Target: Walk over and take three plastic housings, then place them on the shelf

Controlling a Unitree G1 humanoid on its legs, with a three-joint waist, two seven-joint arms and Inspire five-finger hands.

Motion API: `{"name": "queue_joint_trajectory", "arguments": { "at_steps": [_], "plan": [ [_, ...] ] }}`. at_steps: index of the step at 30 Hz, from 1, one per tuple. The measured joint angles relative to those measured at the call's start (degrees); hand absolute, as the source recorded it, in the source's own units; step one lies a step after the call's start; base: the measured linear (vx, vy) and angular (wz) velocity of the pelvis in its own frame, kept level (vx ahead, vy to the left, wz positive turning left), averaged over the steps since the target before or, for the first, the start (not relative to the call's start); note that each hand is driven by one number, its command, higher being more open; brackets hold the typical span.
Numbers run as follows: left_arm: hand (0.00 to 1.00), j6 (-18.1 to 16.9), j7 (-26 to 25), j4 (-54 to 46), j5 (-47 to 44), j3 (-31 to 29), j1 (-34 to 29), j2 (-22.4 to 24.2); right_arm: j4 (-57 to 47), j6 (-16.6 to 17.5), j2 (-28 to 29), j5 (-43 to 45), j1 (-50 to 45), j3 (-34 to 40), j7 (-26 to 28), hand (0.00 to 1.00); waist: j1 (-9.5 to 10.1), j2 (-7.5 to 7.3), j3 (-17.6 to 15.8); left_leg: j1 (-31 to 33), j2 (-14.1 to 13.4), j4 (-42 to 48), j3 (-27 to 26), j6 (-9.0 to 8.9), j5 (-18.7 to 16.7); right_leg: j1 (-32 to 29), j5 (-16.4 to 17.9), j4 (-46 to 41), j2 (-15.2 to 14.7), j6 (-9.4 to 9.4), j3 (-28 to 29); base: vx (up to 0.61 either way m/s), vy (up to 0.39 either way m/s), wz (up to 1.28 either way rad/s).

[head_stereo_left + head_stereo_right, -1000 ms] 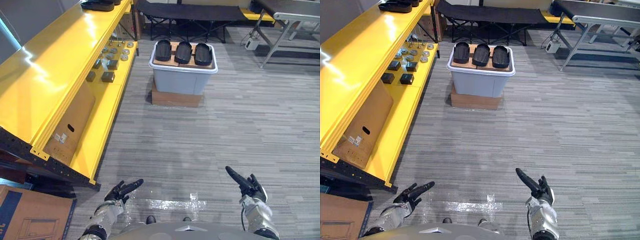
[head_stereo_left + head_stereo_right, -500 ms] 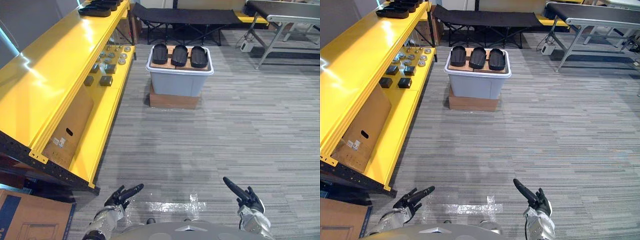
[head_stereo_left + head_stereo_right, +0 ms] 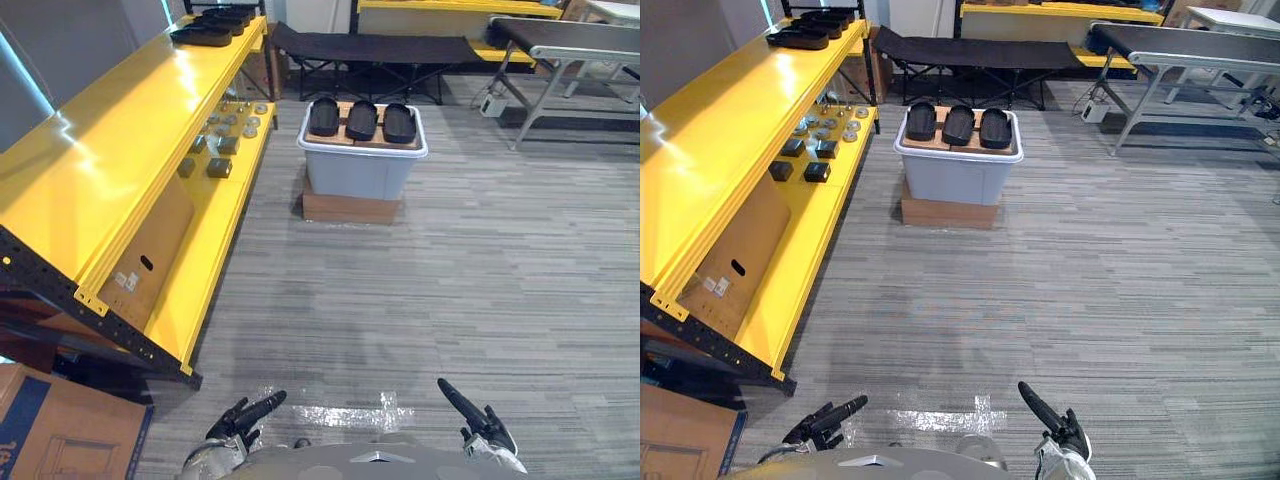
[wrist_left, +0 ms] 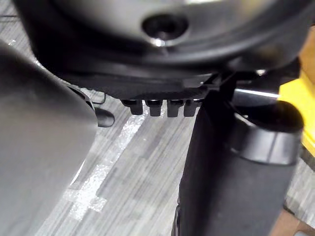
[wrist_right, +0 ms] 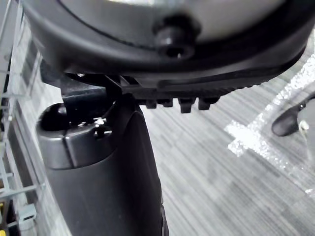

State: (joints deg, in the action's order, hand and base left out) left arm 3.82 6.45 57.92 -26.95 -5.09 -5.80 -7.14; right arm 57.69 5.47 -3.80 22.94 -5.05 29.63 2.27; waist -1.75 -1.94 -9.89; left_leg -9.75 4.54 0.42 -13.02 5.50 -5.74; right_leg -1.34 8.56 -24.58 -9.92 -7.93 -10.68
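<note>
Housings on the bin at the far end of the floor, both hands empty and low.

Three black plastic housings (image 3: 361,119) lie side by side on a wooden board on top of a grey bin (image 3: 360,172), which stands on a flat cardboard box (image 3: 350,208) on the striped grey floor (image 3: 450,280), just beside the far end of the yellow shelf (image 3: 110,160). More dark housings (image 3: 215,25) lie at the far end of the shelf's top board, and small metal parts (image 3: 217,150) lie on its lower board beside a leaning cardboard sheet (image 3: 150,255). The left hand (image 3: 240,417) and right hand (image 3: 478,425) hang over the near floor, well apart from the bin, their fingers (image 3: 262,404) stretched out straight and holding nothing.
</note>
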Motion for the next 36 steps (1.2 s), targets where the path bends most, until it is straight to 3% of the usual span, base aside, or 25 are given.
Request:
{"name": "queue_joint_trajectory", "arguments": {
  "at_steps": [2, 5, 8, 13, 14, 15, 16, 17, 18, 20, 22, 23, 24, 25, 26, 27, 28, 29, 30, 31, 32, 33, 34, 35, 36],
  "plan": [
    [1.00, 0.10, 0.07, 0.08, 0.55, 1.06, 0.11, -0.11, 0.16, 0.00, 0.38, -0.01, -0.32, -0.95, 0.41, 1.00, -0.05, 1.10, -1.02, -0.80, -2.06, 3.17, 0.16, -0.01, -2.30, -1.76, 1.17, -2.32, 0.33, 1.66, -1.47, 0.06, 0.061, 0.07],
    [1.00, 0.12, 0.74, 0.09, 0.84, 1.13, 0.34, -0.47, 0.13, -0.03, 2.35, -0.04, -1.71, -1.11, 1.13, 1.00, -0.10, 1.11, -1.70, -1.86, -4.52, 6.06, 0.32, -0.93, -5.08, -5.35, 0.26, 1.94, 0.37, 0.88, -1.76, 0.13, 0.020, 0.08],
    [1.00, 0.11, 1.22, 0.09, 1.77, 0.62, 0.66, -0.51, 0.01, -0.06, 5.25, -0.24, -4.27, -1.12, 1.35, 1.00, 0.26, 0.42, -1.64, -2.88, -8.24, 10.61, 0.88, -4.55, -9.93, -7.50, -2.94, 11.56, 1.42, 0.64, -1.72, 0.31, -0.078, 0.03],
    [1.00, 0.20, 0.78, -0.20, 2.76, -0.27, 0.78, -0.10, -0.18, -2.08, 6.66, -1.90, -6.84, -0.99, 1.40, 1.00, -0.03, -0.12, -0.47, -5.86, -10.31, 13.30, 2.20, -9.13, -16.68, -8.30, -2.70, 7.16, 1.42, 1.27, -1.81, 0.43, -0.192, 0.16],
    [1.00, 0.22, -0.12, -0.22, 2.66, -0.70, 0.22, 0.97, -0.47, -3.06, 6.01, -1.85, -7.65, -0.82, 1.32, 1.00, -0.10, 1.34, 1.76, -6.59, -13.05, 14.11, 2.19, -11.49, -18.07, -7.91, -1.48, 6.21, 4.57, 3.12, -2.39, 0.60, -0.266, 0.29],
    [1.00, 0.18, -0.12, -0.38, 2.57, -1.57, 0.24, 1.47, -0.50, -3.11, 5.78, -1.98, -7.48, -0.92, 1.16, 1.00, -0.10, 1.07, 2.35, -5.24, -13.84, 17.89, 2.66, -11.64, -18.30, -7.19, -3.38, 6.24, 5.51, 3.78, -2.05, 0.72, -0.368, 0.30],
    [1.00, -0.11, -0.64, -0.68, 2.57, -3.43, 0.58, 1.69, -0.03, -3.29, 5.58, -2.01, -7.28, -0.61, 1.08, 1.00, -0.30, 2.07, 2.36, -0.30, -16.73, 29.93, 3.65, -11.80, -17.63, -6.55, -4.30, 4.75, 7.11, 7.54, -2.52, 0.74, -0.378, 0.14],
    [1.00, -0.01, -0.82, -1.16, 2.55, -3.88, 1.33, 1.82, 0.02, -3.37, 4.43, -2.38, -6.95, -1.00, 1.18, 1.00, 0.03, 2.59, 2.68, 4.75, -19.76, 42.33, 4.18, -11.24, -12.47, -3.57, -3.19, 6.70, 8.69, 9.28, -3.28, 0.60, -0.329, 0.04],
    [1.00, -0.02, -0.84, -0.89, 2.54, -3.89, 1.58, 1.82, 0.44, -3.35, 4.13, -2.41, -6.30, -1.10, 1.15, 1.00, 0.13, 2.98, 2.38, 6.95, -20.60, 47.31, 4.29, -11.02, -12.34, -1.46, -3.02, 7.99, 9.17, 9.52, -3.44, 0.61, -0.278, -0.03],
    [1.00, 0.19, -0.82, 0.75, 1.90, -3.90, 3.49, 1.76, 2.05, -2.91, 2.63, -2.29, -4.46, -1.06, 1.18, 1.00, -0.19, 2.19, 1.09, 10.54, -18.31, 51.19, 3.40, -11.00, -14.45, 5.83, -2.92, 13.15, 8.81, 9.70, -2.35, 0.52, -0.193, -0.05],
    [1.00, -0.09, 0.26, 0.07, 0.28, -3.91, 3.80, 2.63, 2.79, -1.51, 1.53, -2.47, -2.53, -0.96, 1.27, 1.00, -0.06, 2.44, 0.77, 15.97, -11.57, 42.88, 3.31, -10.25, -15.52, 11.61, -2.09, 16.48, 7.42, 11.01, -0.71, 0.51, -0.107, -0.20],
    [1.00, -0.33, 0.75, -0.43, 0.27, -4.18, 3.92, 2.91, 2.78, -1.17, 1.49, -2.64, -1.82, -0.96, 1.29, 1.00, 0.14, 2.67, 0.64, 18.38, -10.20, 40.46, 3.37, -10.18, -15.37, 12.28, -1.81, 16.87, 7.33, 11.43, -0.05, 0.52, -0.016, -0.34],
    [1.00, -0.54, 1.54, -1.72, 0.31, -5.06, 4.18, 3.53, 2.65, -0.98, 1.47, -4.08, -0.22, -0.96, 1.29, 1.00, 0.56, 3.26, -0.04, 23.04, -7.74, 34.49, 3.90, -9.56, -13.57, 12.91, -1.14, 17.00, 7.30, 11.87, 0.71, 0.48, 0.059, -0.65],
    [1.00, -0.98, 1.90, -2.93, 0.47, -6.73, 4.35, 4.47, 1.46, -0.84, 1.62, -4.56, 0.33, -1.25, 1.44, 1.00, 2.20, 3.59, -1.09, 26.77, -6.13, 24.53, 4.42, -9.68, -7.63, 14.29, 1.40, 16.81, 7.10, 11.03, 2.10, 0.48, 0.092, -0.78],
    [1.00, -0.99, 1.86, -2.81, 0.55, -7.17, 4.13, 4.52, 0.82, -0.73, 1.85, -4.55, 0.11, -1.97, 1.54, 1.00, 3.03, 3.70, -1.51, 27.47, -6.16, 20.87, 4.78, -9.88, -5.28, 15.45, 3.67, 16.73, 7.21, 10.54, 2.78, 0.38, 0.131, -0.89],
    [1.00, -0.86, 1.77, -2.29, 0.65, -7.68, 3.29, 4.76, 0.21, -0.64, 1.65, -4.49, -0.37, -4.42, 1.64, 1.00, 3.37, 4.96, -2.47, 27.83, -7.36, 17.12, 5.27, -9.47, -3.66, 17.34, 6.61, 16.56, 8.44, 9.16, 3.73, 0.41, 0.179, -0.67],
    [1.00, 0.50, 1.50, -0.79, 0.41, -8.67, 1.99, 4.80, 0.27, -0.88, 2.04, -4.51, -0.93, -7.13, 1.87, 1.00, 3.38, 4.76, -2.80, 27.58, -8.89, 21.19, 4.88, -6.55, 3.05, 19.80, 10.27, 14.82, 9.00, 10.50, 5.04, 0.43, 0.185, -0.53],
    [1.00, 1.75, 1.73, -0.98, 0.36, -9.92, 1.58, 3.83, 0.27, -1.16, 2.71, -4.36, -1.18, -8.14, 2.06, 1.00, 3.41, 4.24, -2.73, 28.09, -8.34, 22.92, 3.64, -6.07, 3.26, 20.12, 12.10, 14.07, 8.58, 11.50, 5.77, 0.50, 0.191, -0.28],
    [1.00, 2.34, 1.67, -1.48, 1.03, -10.13, 1.42, 1.94, 0.15, -1.18, 3.43, -4.43, -0.83, -9.68, 2.38, 1.00, 3.51, 0.88, -2.19, 28.78, -8.00, 26.26, 0.82, -4.68, 1.15, 19.91, 15.16, 12.60, 6.31, 13.45, 6.45, 0.52, 0.145, -0.23],
    [1.00, 2.70, 1.49, -1.66, 1.13, -10.25, 1.40, 0.93, 0.13, -1.16, 3.70, -4.48, -0.62, -9.93, 2.47, 1.00, 4.21, -0.79, -1.62, 29.55, -7.45, 27.67, -1.10, -2.81, -0.15, 19.07, 15.86, 10.52, 4.88, 13.81, 7.27, 0.55, 0.122, -0.24],
    [1.00, 2.67, 1.28, -1.29, 1.91, -10.41, 1.82, 0.72, 0.33, -1.14, 3.64, -4.49, 0.10, -9.95, 2.47, 1.00, 4.38, -1.25, -2.01, 29.19, -6.70, 27.57, -1.26, -1.88, -0.54, 17.22, 14.75, 6.70, 4.24, 12.29, 8.02, 0.44, 0.092, -0.10],
    [1.00, 2.66, 1.22, -0.48, 3.29, -10.42, 2.16, 0.29, 0.84, -1.06, 3.55, -4.49, 1.28, -10.14, 2.50, 1.00, 3.89, -1.48, -2.30, 28.34, -5.46, 26.38, -0.91, -1.35, -0.66, 12.93, 11.78, -2.31, 3.19, 5.84, 7.98, 0.58, 0.151, 0.28],
    [1.00, 2.53, 1.21, 0.58, 3.98, -9.71, 2.04, -0.76, 2.76, -1.06, 3.73, -4.49, 2.86, -10.16, 2.54, 1.00, 2.90, -2.24, -3.41, 23.46, -3.63, 22.31, 0.06, -1.10, -0.83, 6.14, 4.95, -19.24, 1.32, -4.45, 8.59, 0.56, 0.178, 0.41],
    [1.00, 2.56, 1.11, 0.87, 4.53, -9.28, 2.04, -1.03, 3.16, -1.04, 3.80, -4.52, 2.91, -10.13, 2.61, 1.00, 2.89, -2.50, -3.84, 21.46, -3.10, 21.25, 0.24, -1.05, -0.97, 4.79, 4.99, -23.21, 0.80, -4.63, 8.59, 0.65, 0.185, 0.46],
    [1.00, 1.98, 0.62, 1.04, 5.06, -7.56, 1.77, -1.35, 3.49, -0.96, 3.76, -4.77, 2.31, -10.13, 2.90, 1.00, 3.17, -2.39, -4.22, 16.71, -2.31, 19.32, 0.34, -0.35, -1.08, 2.16, 6.70, -27.93, -0.47, -2.66, 7.49, 0.40, 0.099, 0.27]
  ]
}}
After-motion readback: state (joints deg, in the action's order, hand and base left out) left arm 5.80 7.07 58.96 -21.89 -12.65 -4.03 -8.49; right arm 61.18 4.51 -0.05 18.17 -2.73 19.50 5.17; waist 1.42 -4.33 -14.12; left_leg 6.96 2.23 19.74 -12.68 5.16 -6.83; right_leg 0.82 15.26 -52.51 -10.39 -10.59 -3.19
